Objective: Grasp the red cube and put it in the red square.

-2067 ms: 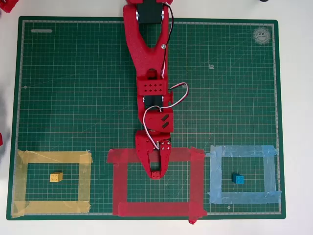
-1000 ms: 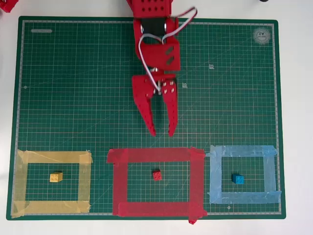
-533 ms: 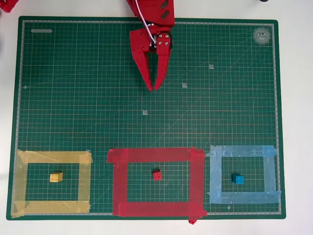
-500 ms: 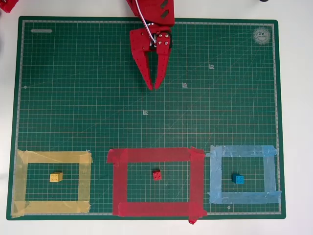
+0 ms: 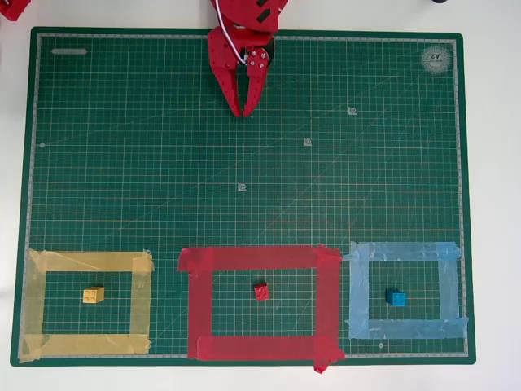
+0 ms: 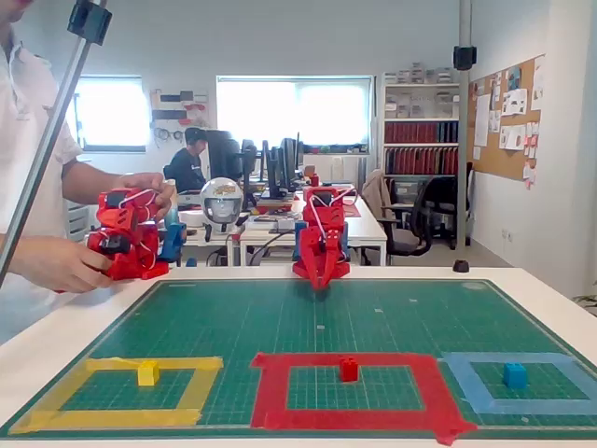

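Observation:
The red cube (image 5: 261, 292) lies on the mat inside the red square (image 5: 199, 305), near its middle, free of any grip. From the front, in the fixed view, the red cube (image 6: 349, 370) sits within the red square (image 6: 270, 387). My gripper (image 5: 243, 113) hangs far from it near the top edge of the mat, fingertips together and nothing between them. In the fixed view the gripper (image 6: 320, 283) points down at the far end of the mat, folded close to the arm's base.
A yellow block (image 5: 94, 295) sits inside a yellow tape outline (image 5: 140, 301) at the lower left. A blue block (image 5: 396, 298) sits inside a light blue tape outline (image 5: 356, 297) at the lower right. The green cutting mat (image 5: 122, 163) covers the table.
The gripper let go of the red cube inside the red square, pulled back toward the top of the mat and closed its fingers. The cube stayed where it was set down.

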`<state>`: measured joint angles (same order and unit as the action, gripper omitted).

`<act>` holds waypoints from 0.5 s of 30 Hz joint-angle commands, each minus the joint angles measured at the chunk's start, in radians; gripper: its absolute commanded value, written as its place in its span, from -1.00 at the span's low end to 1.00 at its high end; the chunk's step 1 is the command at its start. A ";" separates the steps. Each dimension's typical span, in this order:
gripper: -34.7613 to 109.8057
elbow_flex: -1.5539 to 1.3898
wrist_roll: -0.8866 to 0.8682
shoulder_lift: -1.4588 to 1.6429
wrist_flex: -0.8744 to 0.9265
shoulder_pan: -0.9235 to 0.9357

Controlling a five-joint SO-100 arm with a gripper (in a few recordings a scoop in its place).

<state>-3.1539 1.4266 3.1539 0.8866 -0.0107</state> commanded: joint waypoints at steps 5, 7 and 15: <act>-0.50 -0.006 0.005 0.029 0.138 0.020; -0.50 -0.006 0.005 0.029 0.176 0.021; -0.50 -0.006 0.005 0.115 0.393 0.035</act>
<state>-3.1539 1.4266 3.2198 1.2011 -0.0015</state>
